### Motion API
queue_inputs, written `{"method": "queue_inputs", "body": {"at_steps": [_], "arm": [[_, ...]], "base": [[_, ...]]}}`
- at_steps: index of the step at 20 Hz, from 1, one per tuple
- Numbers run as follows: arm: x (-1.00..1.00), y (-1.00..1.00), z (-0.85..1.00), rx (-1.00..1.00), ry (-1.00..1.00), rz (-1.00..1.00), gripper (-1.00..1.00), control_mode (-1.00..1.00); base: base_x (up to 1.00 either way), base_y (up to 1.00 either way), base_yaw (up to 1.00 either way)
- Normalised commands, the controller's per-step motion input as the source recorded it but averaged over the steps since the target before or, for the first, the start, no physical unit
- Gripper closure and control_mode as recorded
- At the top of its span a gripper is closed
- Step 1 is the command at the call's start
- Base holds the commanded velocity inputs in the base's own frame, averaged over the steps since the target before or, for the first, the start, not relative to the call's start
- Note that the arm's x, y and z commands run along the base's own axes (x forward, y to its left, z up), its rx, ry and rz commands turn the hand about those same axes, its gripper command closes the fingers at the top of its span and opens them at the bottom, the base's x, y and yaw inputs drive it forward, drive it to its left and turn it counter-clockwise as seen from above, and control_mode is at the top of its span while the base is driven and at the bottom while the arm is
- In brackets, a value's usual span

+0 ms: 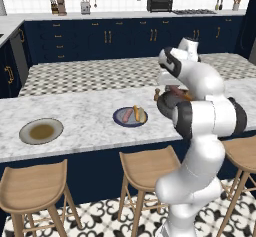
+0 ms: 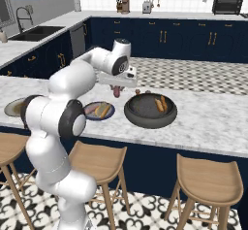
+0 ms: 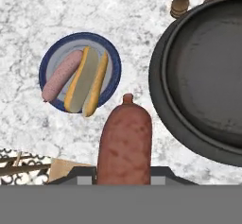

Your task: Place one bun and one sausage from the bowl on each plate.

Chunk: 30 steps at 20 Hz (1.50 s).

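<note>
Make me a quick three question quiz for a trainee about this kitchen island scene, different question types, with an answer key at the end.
1. True or false: the round dark blue plate with the grey-blue centre already holds a golden-tan bun and a pinkish-red sausage.
2. Multiple choice: what is the two-finger gripper shut on? A) a bun B) a brown-red sausage C) nothing
3. Short answer: which plate has no food on it?

Key
1. True.
2. B; the sausage hangs from the gripper, above the marble counter between the blue plate and the wide dark grey-black bowl.
3. The pale beige-grey plate with the brown centre.
</note>
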Motion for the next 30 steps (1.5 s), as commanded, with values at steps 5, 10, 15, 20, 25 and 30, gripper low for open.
{"method": "queue_inputs", "body": {"at_steps": [5, 10, 15, 20, 25, 30], "arm": [[-0.99, 0.89, 0.00, -0.06, 0.00, -0.02, 1.00, -1.00], [-0.66, 0.63, 0.00, -0.04, 0.00, -0.03, 1.00, -1.00], [-0.12, 0.22, 0.00, -0.01, 0.00, 0.00, 1.00, 1.00], [0.00, 0.00, 0.00, 0.00, 0.00, 0.00, 1.00, 1.00], [0.10, 0.20, 0.00, -0.01, 0.00, -0.02, 1.00, -1.00], [0.51, 0.82, -0.40, -0.01, 0.02, -0.05, 1.00, -1.00]], "base": [[0.00, 0.00, 0.00], [0.00, 0.00, 0.00], [-0.25, 0.44, 0.00], [-0.17, 1.00, -0.02], [0.39, 0.80, -0.08], [0.00, 0.00, 0.00]]}}
